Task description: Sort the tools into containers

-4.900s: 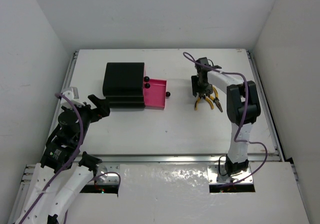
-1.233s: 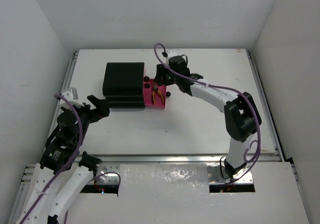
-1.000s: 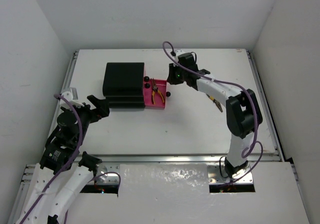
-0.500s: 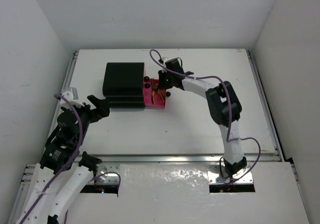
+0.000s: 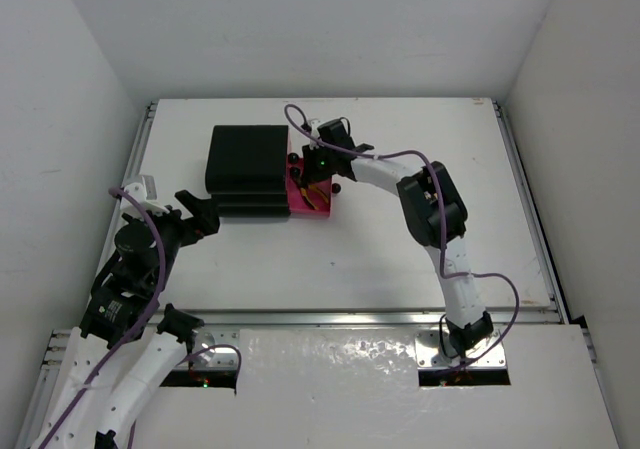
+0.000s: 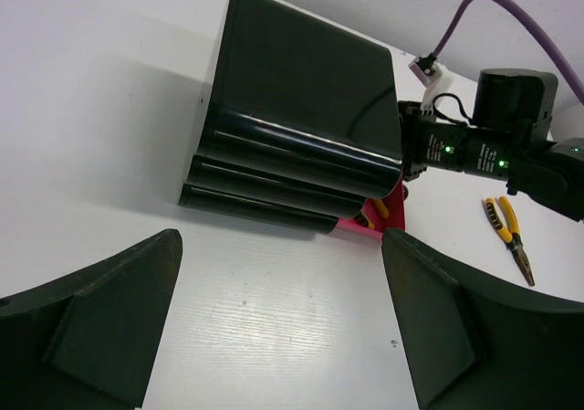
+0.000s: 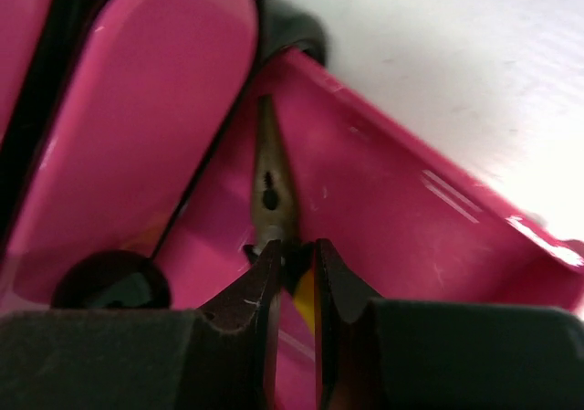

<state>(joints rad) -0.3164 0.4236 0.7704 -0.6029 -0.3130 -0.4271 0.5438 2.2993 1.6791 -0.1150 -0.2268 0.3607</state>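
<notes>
jaws of the left gripper point(image 6: 281, 246) stand wide apart, empty, short of the black chest point(image 5: 248, 164). its lowest drawer point(image 5: 327, 211) is pulled out, pink inside. one second ago the right gripper point(image 7: 297, 250) had backed away, leaving one pair of pliers point(image 7: 272, 186) loose in that drawer. it has since returned, and its jaws are pinched on those pliers just behind the pivot. judgement: placement is being corrected, not finished. second pliers point(image 6: 509, 235) lie on the table point(image 5: 400, 259), well apart, unsorted.

Handles of the pliers point(image 7: 272, 189) lie hidden behind the right fingers point(image 7: 339, 291).
</notes>
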